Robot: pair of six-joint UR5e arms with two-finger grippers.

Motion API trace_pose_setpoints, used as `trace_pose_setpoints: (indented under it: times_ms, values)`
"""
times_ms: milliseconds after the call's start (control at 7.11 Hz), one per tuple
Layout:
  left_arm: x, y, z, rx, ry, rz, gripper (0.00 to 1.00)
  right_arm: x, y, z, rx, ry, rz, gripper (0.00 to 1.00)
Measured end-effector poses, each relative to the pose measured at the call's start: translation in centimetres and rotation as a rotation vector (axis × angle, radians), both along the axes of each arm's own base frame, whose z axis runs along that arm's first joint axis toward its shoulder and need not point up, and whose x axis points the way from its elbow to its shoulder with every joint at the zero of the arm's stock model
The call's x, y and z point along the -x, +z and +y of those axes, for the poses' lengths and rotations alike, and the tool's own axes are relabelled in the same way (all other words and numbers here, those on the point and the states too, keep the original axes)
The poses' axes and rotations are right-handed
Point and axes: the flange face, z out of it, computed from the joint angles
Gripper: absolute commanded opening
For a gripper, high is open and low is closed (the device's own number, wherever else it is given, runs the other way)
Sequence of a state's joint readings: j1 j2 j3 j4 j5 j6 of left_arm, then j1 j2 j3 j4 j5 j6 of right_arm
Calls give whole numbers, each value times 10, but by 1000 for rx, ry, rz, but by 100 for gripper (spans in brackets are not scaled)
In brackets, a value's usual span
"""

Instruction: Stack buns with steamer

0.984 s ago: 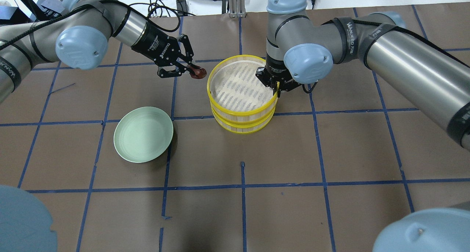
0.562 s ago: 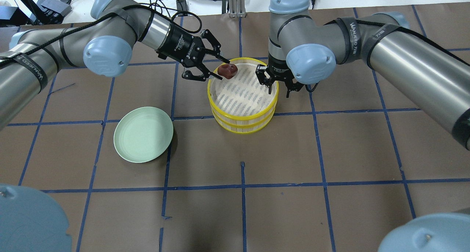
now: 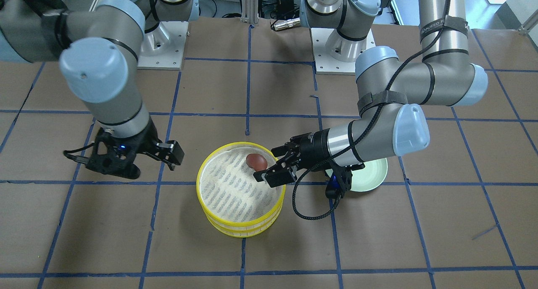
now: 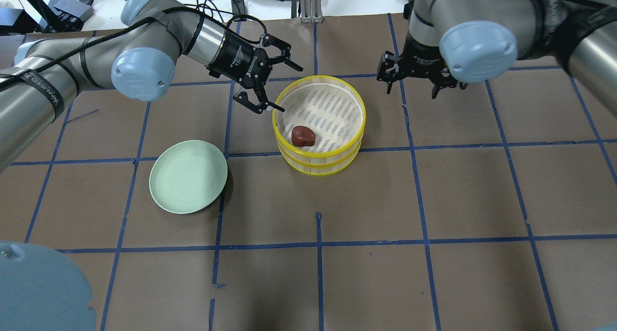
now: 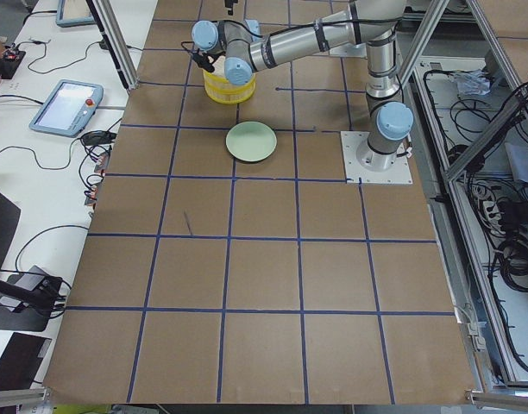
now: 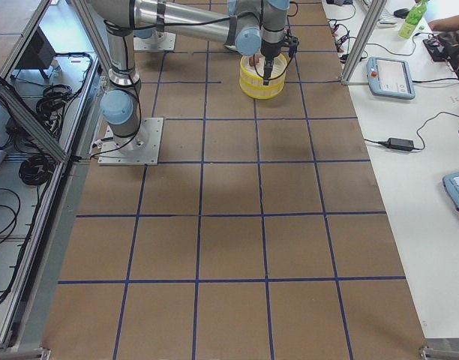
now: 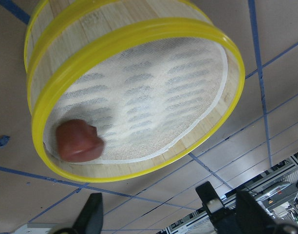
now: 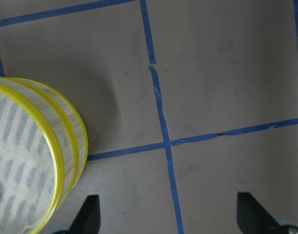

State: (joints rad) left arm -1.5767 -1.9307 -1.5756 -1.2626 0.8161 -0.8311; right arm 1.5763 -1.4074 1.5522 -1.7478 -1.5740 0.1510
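Observation:
The reddish-brown bun (image 4: pixel 303 136) lies loose on the mesh inside the top tier of the yellow-rimmed steamer (image 4: pixel 318 163), near its front-left wall; it also shows in the front view (image 3: pixel 256 161) and the left wrist view (image 7: pixel 78 141). My left gripper (image 4: pixel 291 90) is open and empty, just above the steamer's back-left rim (image 3: pixel 241 231). My right gripper (image 4: pixel 412 87) is open and empty over bare table, behind and to the right of the steamer. The white bun shows in no view.
A pale green plate (image 4: pixel 188 177) sits empty on the table to the front left of the steamer, partly hidden behind my left wrist in the front view (image 3: pixel 376 175). Blue tape lines grid the brown table.
My left gripper carried the reddish-brown bun over the steamer and opened; the bun now lies inside. My right gripper left the steamer's right rim and moved back and right.

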Motion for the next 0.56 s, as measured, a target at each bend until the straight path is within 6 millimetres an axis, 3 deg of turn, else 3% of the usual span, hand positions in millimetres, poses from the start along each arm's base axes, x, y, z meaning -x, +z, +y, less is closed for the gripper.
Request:
trace_pose_setpoints:
  times_ms: [281, 422, 562]
  values:
    - [-19, 33, 19, 198, -203, -211, 100, -2, 75, 47, -18, 46, -12, 100]
    - [-35, 52, 34, 272, -385, -317, 100, -8, 99, 67, -28, 86, -12, 100]
    - [-50, 67, 47, 308, -561, -420, 100, -12, 108, 78, -40, 120, -10, 100]
